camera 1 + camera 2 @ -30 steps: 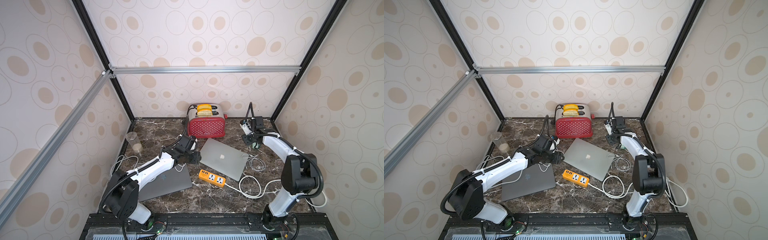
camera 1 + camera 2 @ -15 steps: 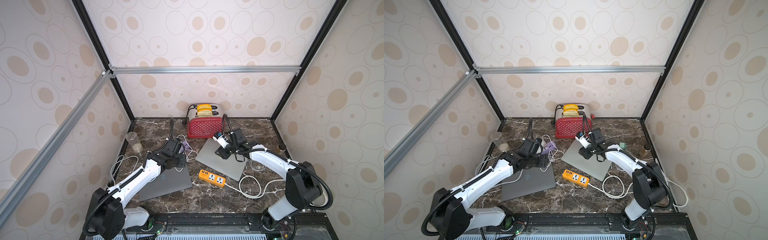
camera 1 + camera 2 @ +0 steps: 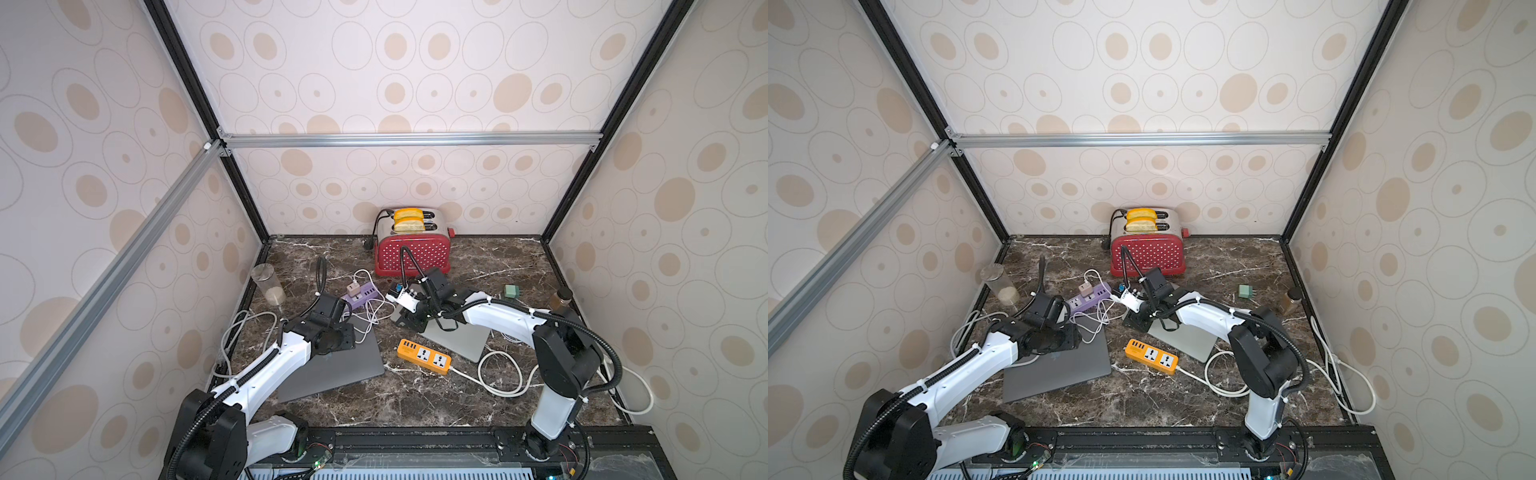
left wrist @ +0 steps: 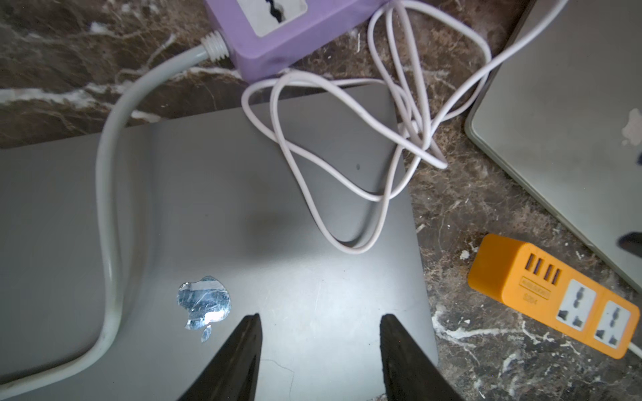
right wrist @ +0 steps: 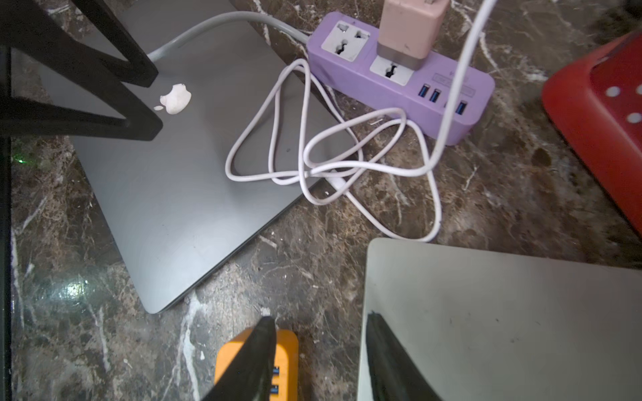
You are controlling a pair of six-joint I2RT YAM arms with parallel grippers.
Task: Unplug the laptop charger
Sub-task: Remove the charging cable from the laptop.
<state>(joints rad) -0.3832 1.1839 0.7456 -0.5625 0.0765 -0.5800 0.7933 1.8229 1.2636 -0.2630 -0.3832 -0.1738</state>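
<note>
The left gripper hangs over the dark laptop, jaws apart and empty. The pink charger stands plugged into the purple power strip, its white cable looped across the laptop's corner and the table. The right gripper, also parted and empty, hovers between the orange power strip and the silver laptop.

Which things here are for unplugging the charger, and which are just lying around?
For the job: charger, purple strip, white cable, dark laptop.
Lying about: toaster, orange strip, silver laptop, glass, green plug, jar.
</note>
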